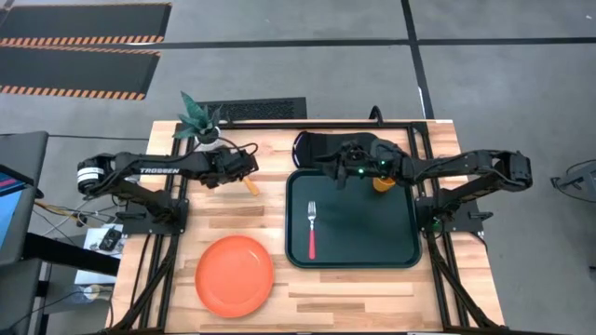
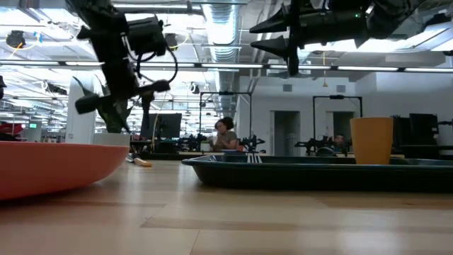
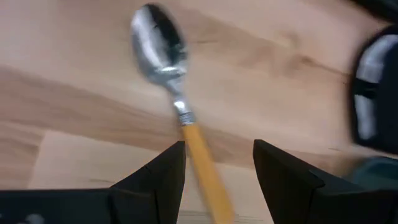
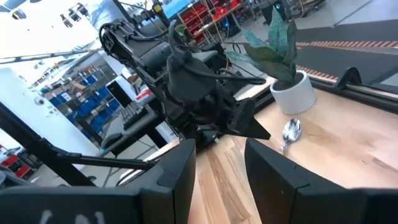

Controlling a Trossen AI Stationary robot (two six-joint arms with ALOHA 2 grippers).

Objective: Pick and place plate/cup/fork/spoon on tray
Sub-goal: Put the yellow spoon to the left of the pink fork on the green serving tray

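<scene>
1. The left gripper (image 3: 217, 171) hovers with fingers spread astride the spoon's (image 3: 180, 106) orange-yellow handle, grasping nothing. A thin handle lying flat on wood could slip or pivot if the fingers close off-centre.
2. The spoon, silver bowl and slim handle, lies upper centre-left in the high view, beside the tray (image 1: 400, 251).
3. The right gripper (image 1: 332, 171) hangs released over the tray's upper edge; crowding is possible.
</scene>
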